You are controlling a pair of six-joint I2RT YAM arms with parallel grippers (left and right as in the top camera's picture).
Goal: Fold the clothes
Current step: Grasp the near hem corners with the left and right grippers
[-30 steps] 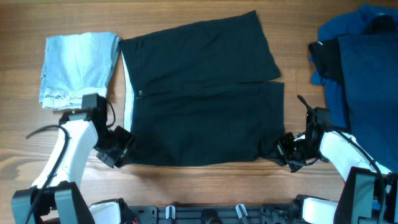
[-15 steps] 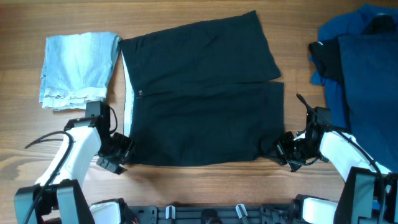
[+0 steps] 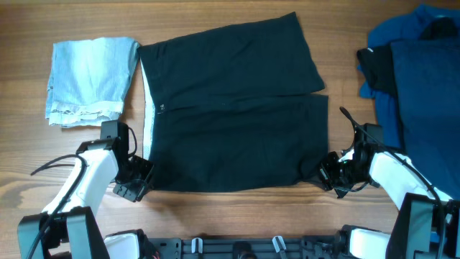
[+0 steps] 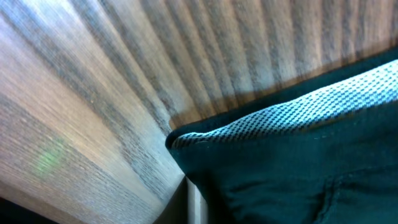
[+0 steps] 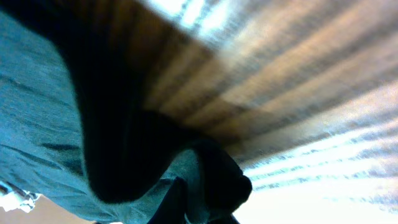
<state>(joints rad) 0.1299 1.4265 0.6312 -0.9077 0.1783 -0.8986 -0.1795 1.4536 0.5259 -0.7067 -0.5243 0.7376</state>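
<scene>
Wood-grain table (image 3: 180, 18). Far left: pale blue denim piece (image 3: 90, 79), folded. Left hand (image 3: 135, 185) at near-left corner of black shorts (image 3: 230, 115), which lie flat mid-table; it's almost together. Shorts look light, limp, thin-woven, with mesh lining (image 4: 280, 118); best taken by the corners. Right hand (image 3: 332, 175) looks clamped on near-right hem. Dark blue pile (image 3: 417, 86) far right.

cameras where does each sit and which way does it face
overhead: above the table, looking straight down at the shorts; both arms, left tool and right tool show.
left wrist: low by the shorts' waistband corner, looking along the table; own tool barely shows.
right wrist: low by a hem corner, cloth close up; own tool barely shows.
shared: shorts and table in all.
</scene>
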